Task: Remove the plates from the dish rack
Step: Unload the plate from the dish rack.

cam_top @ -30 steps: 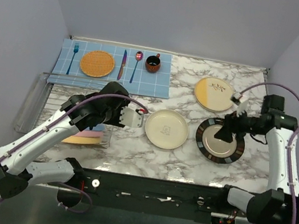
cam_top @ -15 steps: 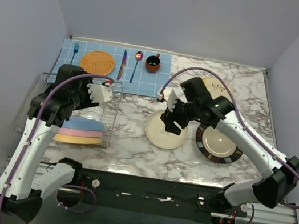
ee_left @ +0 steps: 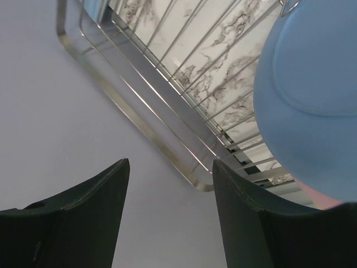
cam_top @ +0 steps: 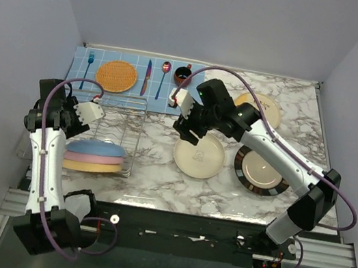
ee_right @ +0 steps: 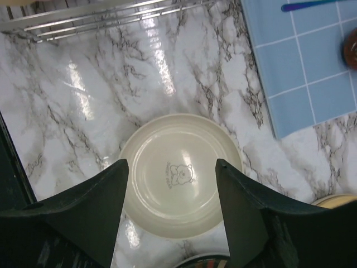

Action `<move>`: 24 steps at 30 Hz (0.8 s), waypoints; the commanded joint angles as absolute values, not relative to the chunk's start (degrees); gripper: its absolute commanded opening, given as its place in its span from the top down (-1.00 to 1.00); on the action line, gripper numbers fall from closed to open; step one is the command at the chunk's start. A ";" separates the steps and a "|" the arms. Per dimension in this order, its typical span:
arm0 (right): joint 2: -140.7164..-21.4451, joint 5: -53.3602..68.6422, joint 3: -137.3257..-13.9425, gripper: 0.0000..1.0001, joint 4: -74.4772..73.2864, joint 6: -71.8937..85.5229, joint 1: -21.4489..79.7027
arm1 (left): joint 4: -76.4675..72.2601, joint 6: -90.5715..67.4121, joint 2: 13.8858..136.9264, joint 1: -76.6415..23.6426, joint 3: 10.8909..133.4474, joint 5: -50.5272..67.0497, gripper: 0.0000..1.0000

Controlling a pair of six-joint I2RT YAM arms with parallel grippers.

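- The three plates yet to be unloaded lie nearest, standing on edge in a row at the near end of the dish rack (cam_top: 138, 109), on the left side of the table (cam_top: 151, 171): the blue plate (cam_top: 93, 148) at the back, the pink plate (cam_top: 91, 158) in the middle, and the yellow-orange plate (cam_top: 90, 167) at the front.
- To the right of the rack, two plates already lie flat on the table side by side: the cream plate (cam_top: 198, 155) with a small bear mark at its centre, and the black-rimmed beige plate (cam_top: 263, 170).
- The left tool (ee_left: 170, 166) hovers over the left side of the rack with its jaws apart and nothing between them. Its wrist view shows the rack's wires and rim below and the blue plate off to one side, not touched.
- The right tool (ee_right: 170, 166) hangs above the table by the cream plate, also spread wide and empty. The cream plate sits directly under its wrist camera.
- Farther back on the right, the cream-and-yellow plate (cam_top: 271, 111) rests on the table, partly hidden by the right arm.
- At the far edge, the blue checked placemat (cam_top: 136, 60) with its place setting is no part of the job.
- By my judgement the task is about half done: three plates are out, three are left in the rack, and neither tool has a plate in hand. The blue one at the back looks like the next to come out.
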State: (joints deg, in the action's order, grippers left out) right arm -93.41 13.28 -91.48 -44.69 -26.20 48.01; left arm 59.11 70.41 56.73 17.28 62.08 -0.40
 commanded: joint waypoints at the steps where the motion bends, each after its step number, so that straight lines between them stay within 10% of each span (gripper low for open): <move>1: -99.57 12.31 -98.08 -0.45 -42.71 -26.63 50.97 | 60.55 74.27 58.71 22.41 63.10 5.62 -0.39; 24: -118.29 4.84 -114.16 -0.50 -34.55 -22.94 72.33 | 56.79 70.14 60.12 28.91 58.97 8.96 -0.39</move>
